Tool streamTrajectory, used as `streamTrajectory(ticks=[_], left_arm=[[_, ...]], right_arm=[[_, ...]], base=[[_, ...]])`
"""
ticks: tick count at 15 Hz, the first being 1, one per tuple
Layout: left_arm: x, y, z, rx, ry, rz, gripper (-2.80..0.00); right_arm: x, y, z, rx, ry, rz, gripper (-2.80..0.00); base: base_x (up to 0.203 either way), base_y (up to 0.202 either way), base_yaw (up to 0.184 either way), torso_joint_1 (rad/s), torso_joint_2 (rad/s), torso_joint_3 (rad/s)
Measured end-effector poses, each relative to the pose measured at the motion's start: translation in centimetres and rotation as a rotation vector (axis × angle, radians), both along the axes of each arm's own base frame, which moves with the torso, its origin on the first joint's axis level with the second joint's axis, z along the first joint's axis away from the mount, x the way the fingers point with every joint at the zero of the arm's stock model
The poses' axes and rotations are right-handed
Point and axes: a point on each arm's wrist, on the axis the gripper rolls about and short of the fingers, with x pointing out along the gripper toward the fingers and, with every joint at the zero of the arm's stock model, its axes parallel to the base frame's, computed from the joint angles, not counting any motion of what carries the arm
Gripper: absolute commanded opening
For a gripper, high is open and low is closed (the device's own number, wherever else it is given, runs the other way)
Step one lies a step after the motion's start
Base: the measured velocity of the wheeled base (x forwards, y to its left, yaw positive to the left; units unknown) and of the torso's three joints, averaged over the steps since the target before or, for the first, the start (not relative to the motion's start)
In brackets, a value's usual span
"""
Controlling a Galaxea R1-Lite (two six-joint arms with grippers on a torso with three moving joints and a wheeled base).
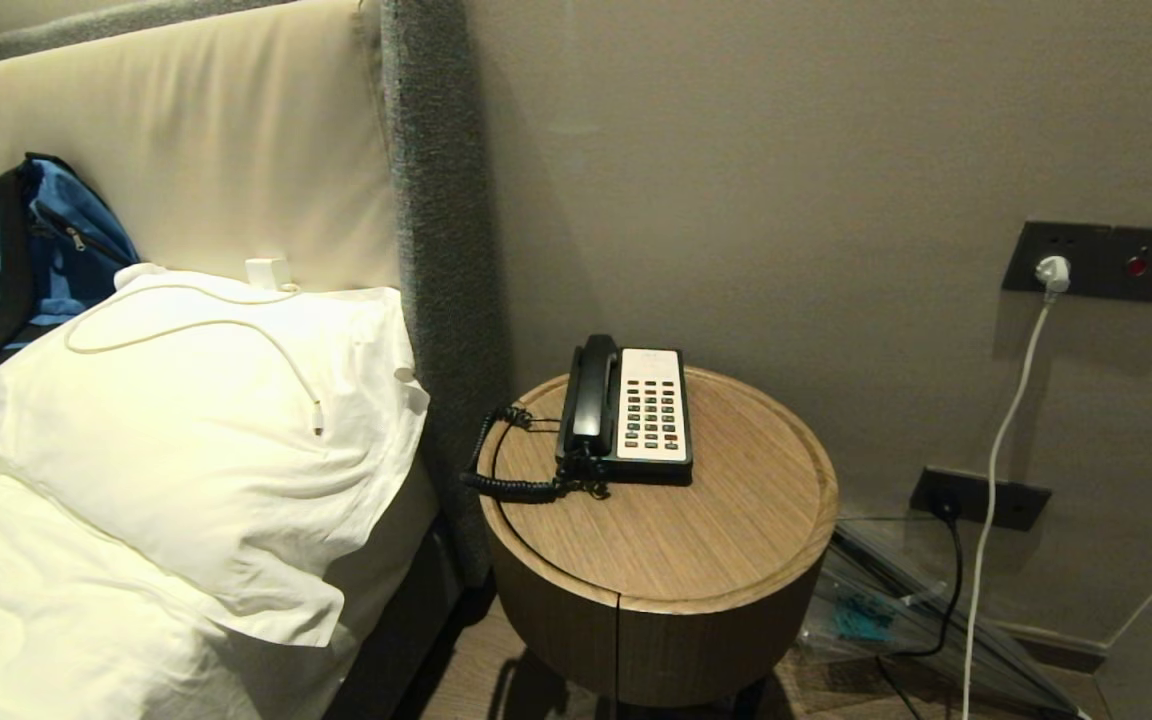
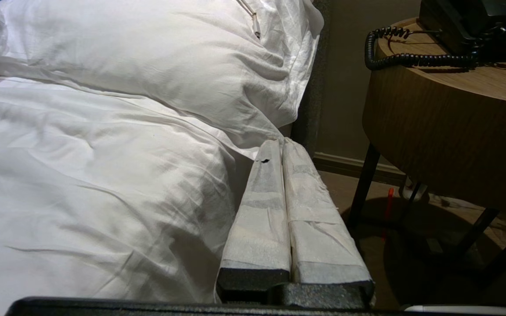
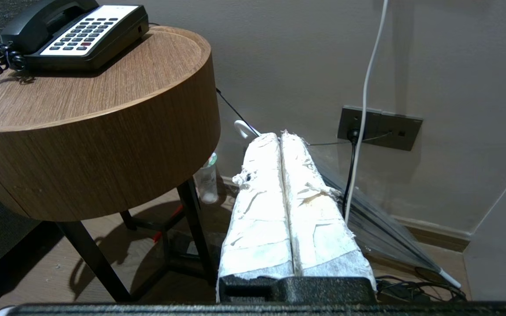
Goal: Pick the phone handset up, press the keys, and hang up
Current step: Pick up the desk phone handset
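Note:
The black phone handset (image 1: pixel 591 395) rests in the cradle on the left side of the phone base (image 1: pixel 648 470). Beside it is a white panel of dark keys (image 1: pixel 654 412). A black coiled cord (image 1: pixel 506 486) loops off the near left of the phone. The phone stands on a round wooden bedside table (image 1: pixel 696 540). Neither arm shows in the head view. My left gripper (image 2: pixel 282 141) is shut and empty, low down between the bed and the table. My right gripper (image 3: pixel 280 135) is shut and empty, below the table top to its right. The handset (image 3: pixel 37 22) and keys (image 3: pixel 84 34) also show in the right wrist view.
A bed with a white pillow (image 1: pixel 206 440) and a blue bag (image 1: pixel 31 250) lies left of the table. On the wall to the right are a socket panel (image 1: pixel 1096 262) with a white cable (image 1: pixel 996 450) and a lower socket (image 1: pixel 981 497). A folded clear umbrella (image 3: pixel 380 228) and a plastic bottle (image 3: pixel 207 180) sit on the floor.

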Motion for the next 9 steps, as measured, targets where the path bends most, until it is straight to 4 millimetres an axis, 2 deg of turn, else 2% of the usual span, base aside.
streamTrajectory(ticks=[2,9], left_arm=[[-0.01,0.0,0.02,-0.002,0.001,0.0,-2.8],[-0.01,0.0,0.04,-0.001,-0.001,-0.001,-2.8]], right_arm=[[0.0,0.0,0.0,0.0,0.0,0.0,-2.8],[0.0,0.0,0.0,0.0,0.001,0.0,-2.8]], base=[[0.0,0.0,0.0,0.003,0.0,-0.08],[0.0,0.0,0.0,0.0,0.0,-0.189]])
